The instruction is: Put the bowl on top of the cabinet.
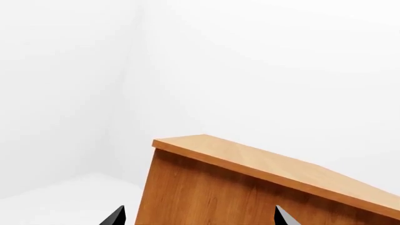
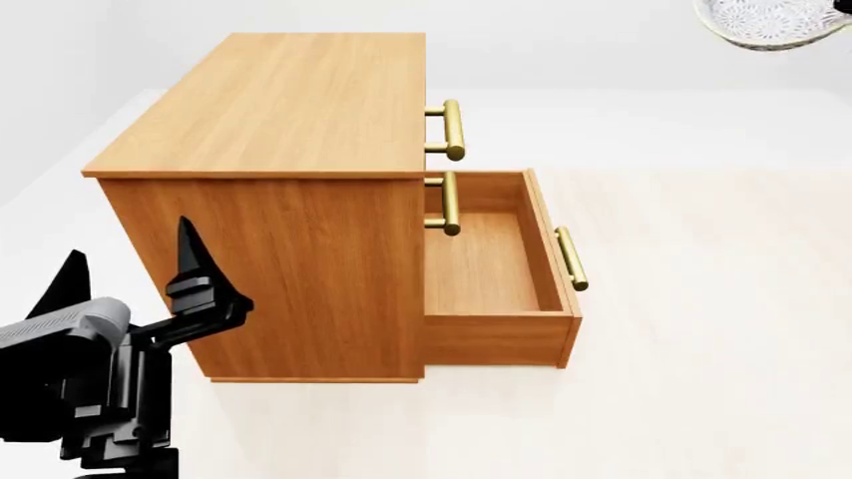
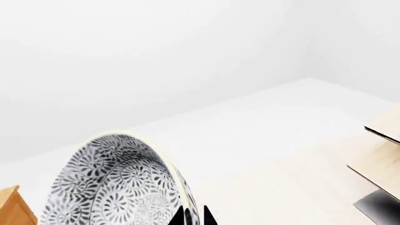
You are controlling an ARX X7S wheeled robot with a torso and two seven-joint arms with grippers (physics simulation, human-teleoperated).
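Up at the head view's top right corner hung the bowl, well clear of the cabinet and off to its handle side, rim pinched between the right gripper tips in the wrist view. Down at lower left hovered the left gripper, spread wide and holding nothing, just beside the cabinet's side panel. Lower drawer stood pulled out.
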